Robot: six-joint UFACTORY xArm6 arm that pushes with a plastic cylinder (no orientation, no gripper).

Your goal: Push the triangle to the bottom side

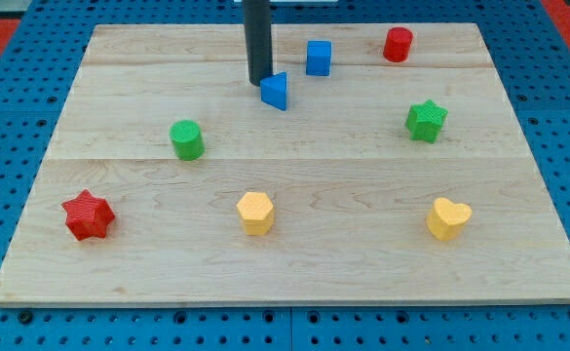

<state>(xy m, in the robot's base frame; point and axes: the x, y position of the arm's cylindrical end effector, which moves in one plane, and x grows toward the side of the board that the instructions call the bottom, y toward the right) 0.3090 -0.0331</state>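
The blue triangle [276, 91] lies on the wooden board near the view's top, a little left of centre. My tip [259, 81] is at the end of the dark rod that comes down from the view's top. It stands just to the triangle's upper left, touching or almost touching it.
A blue cube [319, 58] and a red cylinder [398, 45] sit at the top right. A green star [426, 120] is at the right, a green cylinder [187, 139] at the left. A red star [89, 215], a yellow hexagon [256, 213] and a yellow heart [447, 218] lie along the bottom.
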